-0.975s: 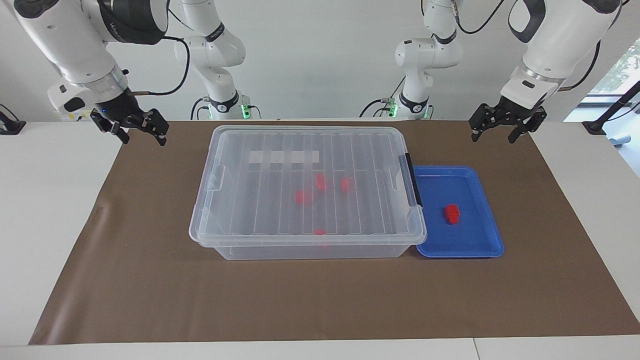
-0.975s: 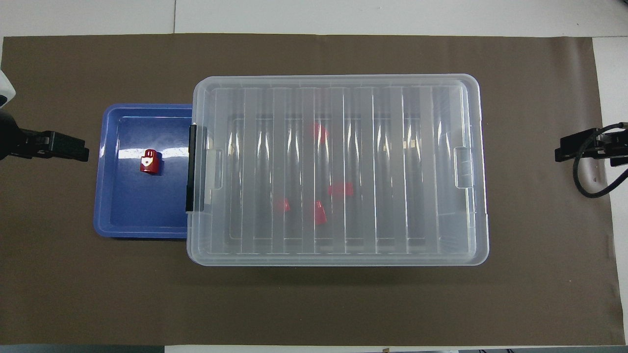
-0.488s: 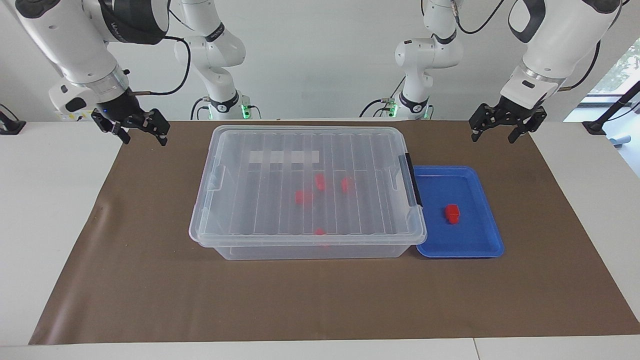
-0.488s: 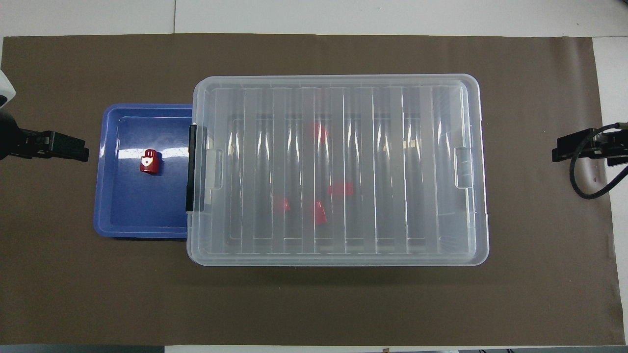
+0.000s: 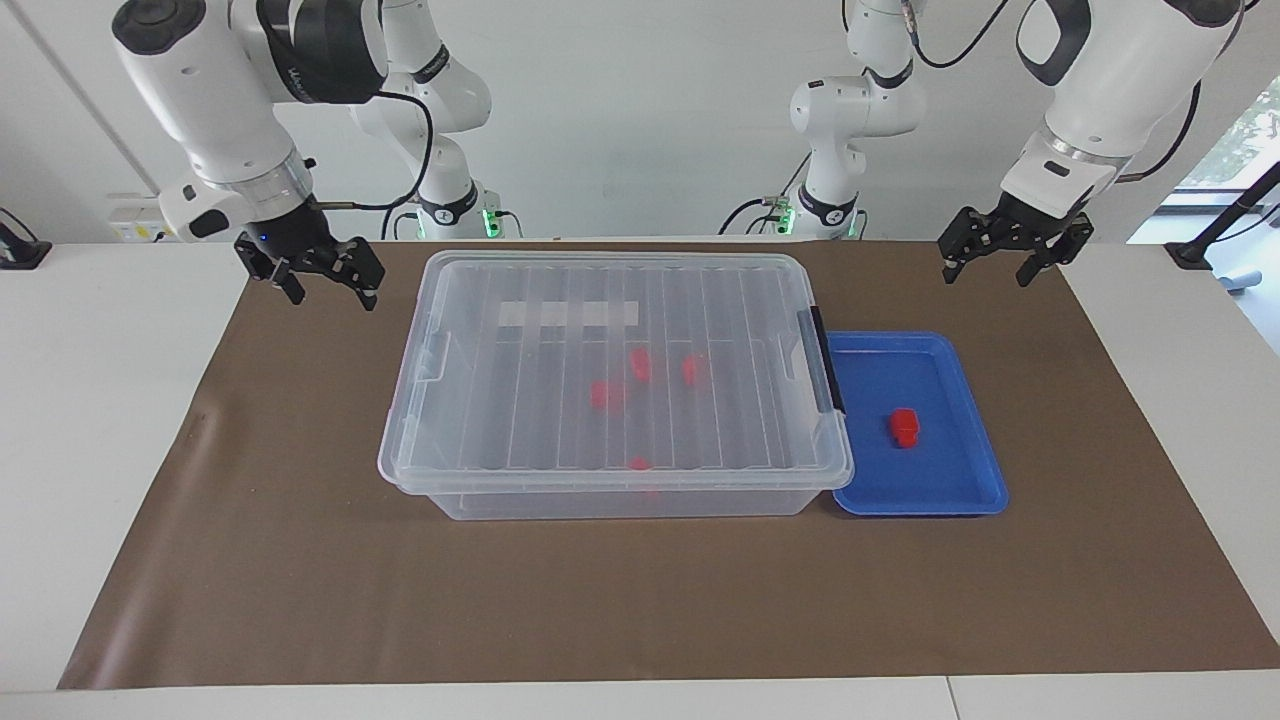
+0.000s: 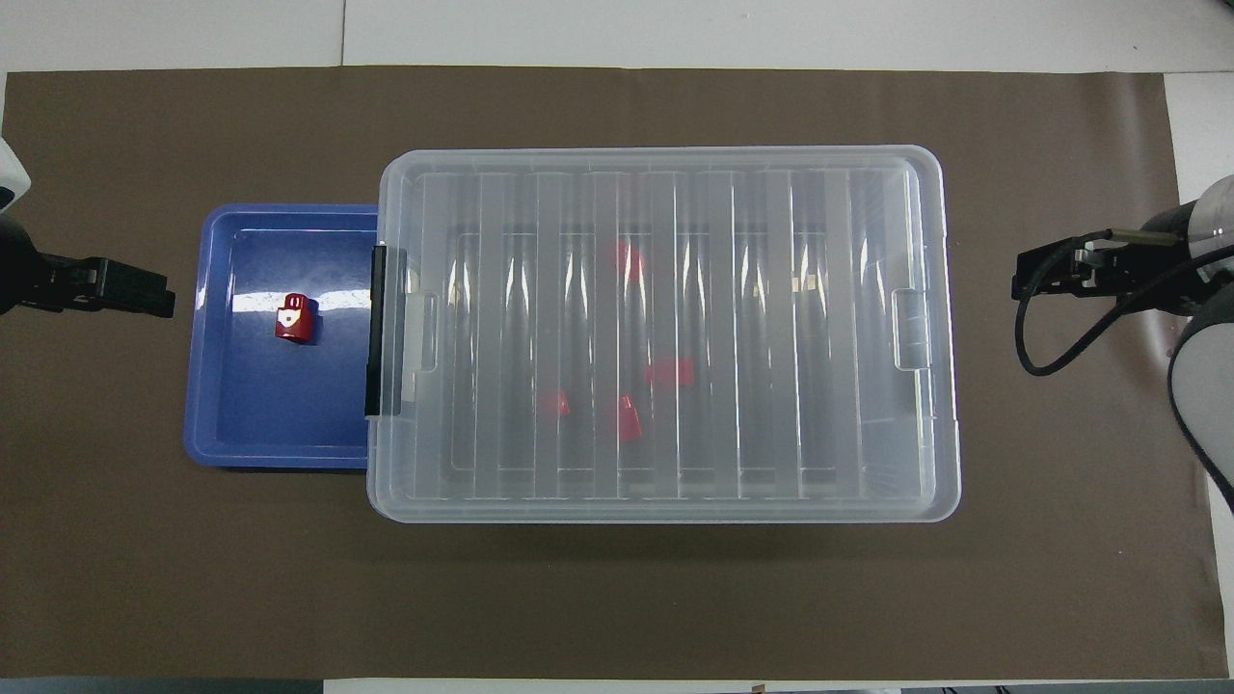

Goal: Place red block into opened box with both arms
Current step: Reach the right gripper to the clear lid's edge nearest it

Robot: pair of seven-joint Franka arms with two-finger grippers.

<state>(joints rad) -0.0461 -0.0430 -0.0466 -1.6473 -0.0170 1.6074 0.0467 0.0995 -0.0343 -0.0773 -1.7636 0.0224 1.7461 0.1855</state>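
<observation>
A small red block (image 5: 905, 426) (image 6: 294, 318) lies in the shallow blue tray (image 5: 960, 500) (image 6: 241, 434). The tray sits beside the box (image 5: 500, 300) (image 6: 868, 193), toward the left arm's end of the table. The box is a large clear bin with its ribbed lid lying flat on top and a dark latch (image 5: 827, 360) at the tray end. Several red blocks show through the lid. My left gripper (image 5: 985, 275) (image 6: 159, 301) hangs open and empty over the brown mat next to the tray. My right gripper (image 5: 334, 298) (image 6: 1024, 284) hangs open and empty over the mat near the box's other end.
A brown mat (image 5: 640, 600) covers the middle of the white table (image 5: 90, 400). Two more white arms (image 5: 850, 110) stand at the back edge near the wall.
My right gripper has swung in over the mat toward the box's end. The left arm, the box, the tray and the red block have not moved.
</observation>
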